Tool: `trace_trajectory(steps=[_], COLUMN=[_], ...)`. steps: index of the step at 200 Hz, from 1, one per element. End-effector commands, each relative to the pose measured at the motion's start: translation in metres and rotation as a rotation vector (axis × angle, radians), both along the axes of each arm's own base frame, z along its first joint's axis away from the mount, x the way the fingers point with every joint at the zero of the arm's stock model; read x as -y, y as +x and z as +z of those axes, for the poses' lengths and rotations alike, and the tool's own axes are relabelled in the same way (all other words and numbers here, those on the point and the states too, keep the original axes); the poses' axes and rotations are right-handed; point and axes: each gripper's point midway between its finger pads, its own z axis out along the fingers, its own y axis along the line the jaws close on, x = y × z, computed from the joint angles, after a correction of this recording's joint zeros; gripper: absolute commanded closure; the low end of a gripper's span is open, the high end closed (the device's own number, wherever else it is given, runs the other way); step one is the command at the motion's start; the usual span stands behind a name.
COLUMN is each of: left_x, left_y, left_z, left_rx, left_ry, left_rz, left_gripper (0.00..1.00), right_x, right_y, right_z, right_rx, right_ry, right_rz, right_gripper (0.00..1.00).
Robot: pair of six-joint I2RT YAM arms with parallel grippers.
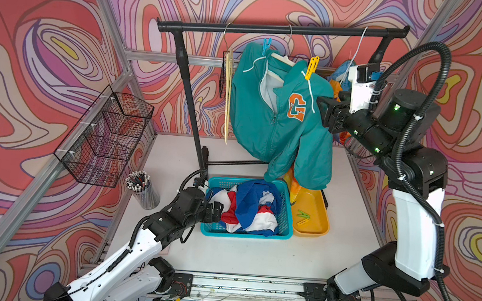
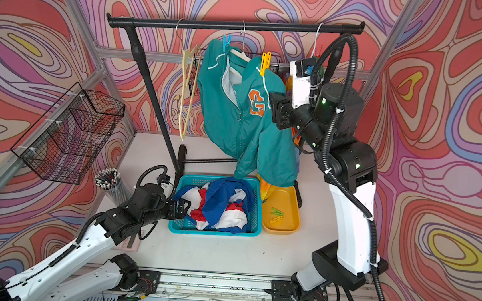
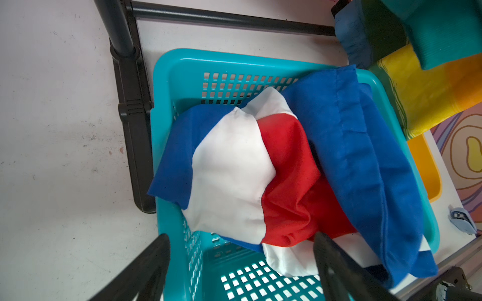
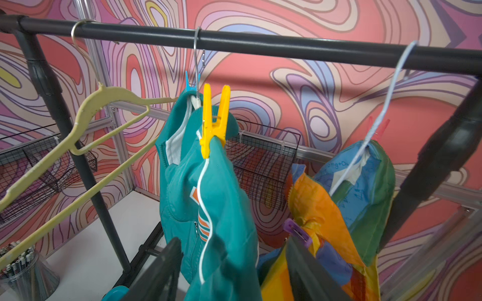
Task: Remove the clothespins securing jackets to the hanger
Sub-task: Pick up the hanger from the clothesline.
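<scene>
The teal jacket (image 1: 278,113) hangs on a hanger from the rack, with a blue clothespin (image 1: 267,44) and a yellow clothespin (image 4: 214,120) on its shoulders. My right gripper (image 4: 232,268) is open just below the yellow pin, beside the teal sleeve. The rainbow jacket (image 4: 347,198) hangs next to it with a purple clothespin (image 4: 297,232) and a pink clothespin (image 4: 378,127). The blue, red and white jacket (image 3: 273,166) lies in the teal basket (image 3: 177,78). My left gripper (image 3: 241,260) is open over the basket's edge, holding nothing.
A yellow tray (image 1: 315,202) right of the basket holds a green clothespin (image 1: 304,214) and a yellow one (image 1: 302,221). An empty cream hanger (image 1: 227,96) hangs at the rack's left end. A wire basket (image 1: 107,136) and a pencil cup (image 1: 142,190) stand at the left.
</scene>
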Motion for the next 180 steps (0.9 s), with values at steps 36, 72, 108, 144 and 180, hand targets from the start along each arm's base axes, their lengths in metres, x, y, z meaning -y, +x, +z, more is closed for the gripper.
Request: trace_trajectory(steps=[36,72,108,144,180], left_x=[-0.001,0.001,0.001,-0.001,0.001], left_y=[-0.004,-0.004,-0.003,-0.003,-0.002], left_z=[0.005,0.003,0.003,0.002,0.002], left_rx=[0.006,-0.001,-0.004,-0.005,-0.005], left_ry=[0.011,0.009,0.010,0.023,0.019], left_rz=[-0.016,-0.020,-0.020,-0.015,-0.019], left_gripper=[0.11,0.11,0.11,0.11,0.11], right_x=[-0.037,-0.041,-0.048,-0.054,-0.053], right_y=[0.004,0.015,0.028,0.034,0.035], right_z=[-0.022,-0.023,-0.026,-0.034,-0.044], right_rx=[-0.079,-0.075,-0.088,-0.113,-0.144], right_ry=[0.009,0.024,0.039,0.047,0.034], right_rz=[0.184,0.174,0.179,0.194,0.185], right_gripper=[0.43,0.56,0.66,0.73,0.76])
